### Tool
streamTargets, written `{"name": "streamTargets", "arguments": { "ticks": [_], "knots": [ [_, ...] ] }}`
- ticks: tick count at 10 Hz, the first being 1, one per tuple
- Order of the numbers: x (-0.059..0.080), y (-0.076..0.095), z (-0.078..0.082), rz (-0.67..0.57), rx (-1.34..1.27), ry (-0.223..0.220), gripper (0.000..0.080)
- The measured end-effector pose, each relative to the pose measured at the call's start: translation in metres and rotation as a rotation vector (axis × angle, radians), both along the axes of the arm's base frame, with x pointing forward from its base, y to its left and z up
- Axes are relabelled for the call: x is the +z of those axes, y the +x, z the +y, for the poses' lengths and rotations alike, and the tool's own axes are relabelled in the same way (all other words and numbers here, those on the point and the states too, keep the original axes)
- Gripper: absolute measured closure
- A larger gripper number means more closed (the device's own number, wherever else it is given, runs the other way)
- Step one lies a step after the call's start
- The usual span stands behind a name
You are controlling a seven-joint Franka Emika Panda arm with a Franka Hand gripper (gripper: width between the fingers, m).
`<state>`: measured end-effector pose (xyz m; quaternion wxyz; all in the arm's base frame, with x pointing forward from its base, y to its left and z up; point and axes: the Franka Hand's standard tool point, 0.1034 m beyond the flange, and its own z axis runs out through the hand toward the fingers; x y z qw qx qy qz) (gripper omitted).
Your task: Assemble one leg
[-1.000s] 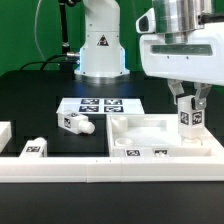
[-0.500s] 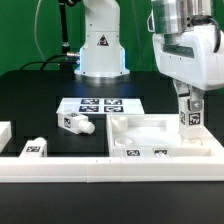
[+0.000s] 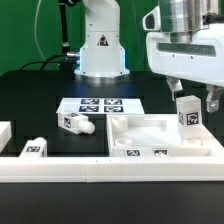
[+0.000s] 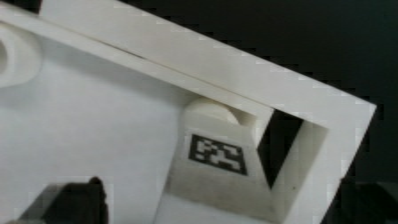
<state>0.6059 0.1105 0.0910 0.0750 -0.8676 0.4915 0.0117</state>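
One leg (image 3: 186, 113), a short white block with a square tag, stands upright in the near corner of the large white tray-shaped panel (image 3: 140, 128), at the exterior view's right. My gripper (image 3: 192, 95) is open, with one finger on each side of the leg's top and a gap to both. In the wrist view the leg (image 4: 224, 148) sits against the panel's raised rim (image 4: 214, 72), and the dark fingertips (image 4: 71, 202) stand well apart of it, the gripper (image 4: 228, 208) straddling it.
Two more legs lie on the black table at the exterior view's left (image 3: 75, 123) (image 3: 35, 148). The marker board (image 3: 98, 105) lies behind them. The robot base (image 3: 100, 45) stands at the back. A long white rail (image 3: 90, 170) runs along the front.
The fingers, which were shut on the leg, have spread apart and let go of it. The gripper has moved slightly sideways. The leg stays standing in the panel's corner.
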Motion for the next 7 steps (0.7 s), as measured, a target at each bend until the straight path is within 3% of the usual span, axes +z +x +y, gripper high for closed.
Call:
{"name": "streamTargets", "arguments": {
  "ticks": [2, 7],
  "knots": [
    [-0.0001, 0.0000, -0.0004, -0.026, 0.180, -0.010, 0.0151],
    [-0.0052, 0.0037, -0.0035, -0.123, 0.789, -0.085, 0.0151]
  ]
}}
